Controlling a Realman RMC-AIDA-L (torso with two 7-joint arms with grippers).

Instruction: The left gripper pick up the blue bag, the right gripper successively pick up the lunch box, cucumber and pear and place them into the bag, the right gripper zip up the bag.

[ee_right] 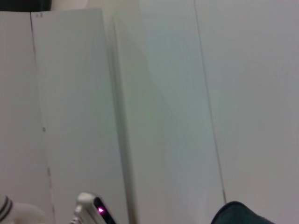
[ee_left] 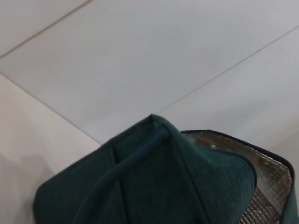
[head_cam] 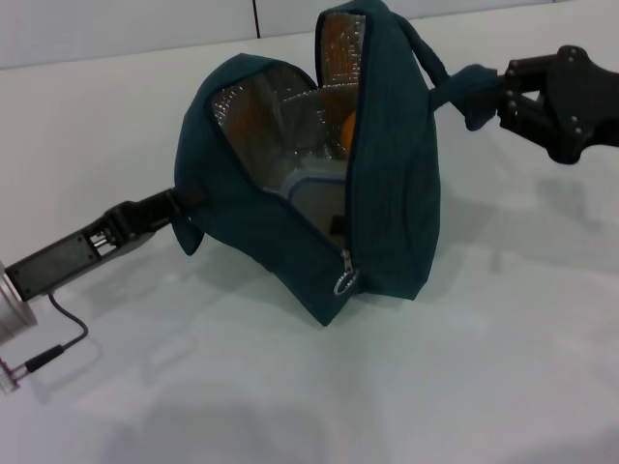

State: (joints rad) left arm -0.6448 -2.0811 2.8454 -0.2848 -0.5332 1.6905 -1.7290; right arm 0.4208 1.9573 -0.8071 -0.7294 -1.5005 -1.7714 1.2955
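Now, in the head view, you find the blue bag [head_cam: 387,193] mid-desk [head_cam: 484,387], gaping open, with the lunch box [head_cam: 309,188] and the pear [head_cam: 346,124] inside; the cucumber isn't visible. The left gripper [head_cam: 179,205] at nine o'clock is clamped on one handle, the right gripper [head_cam: 503,97] at two o'clock on the other. Zipping looks next: you'd need to release and reach the ring pull [head_cam: 345,283] at six o'clock. The left wrist view shows bag fabric [ee_left: 154,186] close below. The right wrist view shows mostly white panels, with a dark fabric edge [ee_right: 238,214] at the lower right.
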